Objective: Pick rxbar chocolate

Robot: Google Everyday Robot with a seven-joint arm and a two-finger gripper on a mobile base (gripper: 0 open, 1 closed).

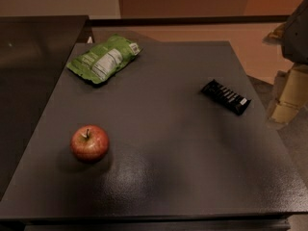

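Observation:
The rxbar chocolate (pixel 225 96) is a small flat black wrapper with pale lettering and a white end patch. It lies diagonally on the dark grey table (pixel 168 167), towards the right side. My gripper (pixel 287 100) hangs at the right edge of the view, past the table's right edge. It is to the right of the bar, apart from it, and holds nothing that I can see. Part of the gripper is cut off by the frame edge.
A red apple (pixel 89 143) stands at the front left of the table. A green crinkled snack bag (pixel 104 59) lies at the back left. A dark counter (pixel 33 47) adjoins the table on the left. The floor beyond is orange-brown.

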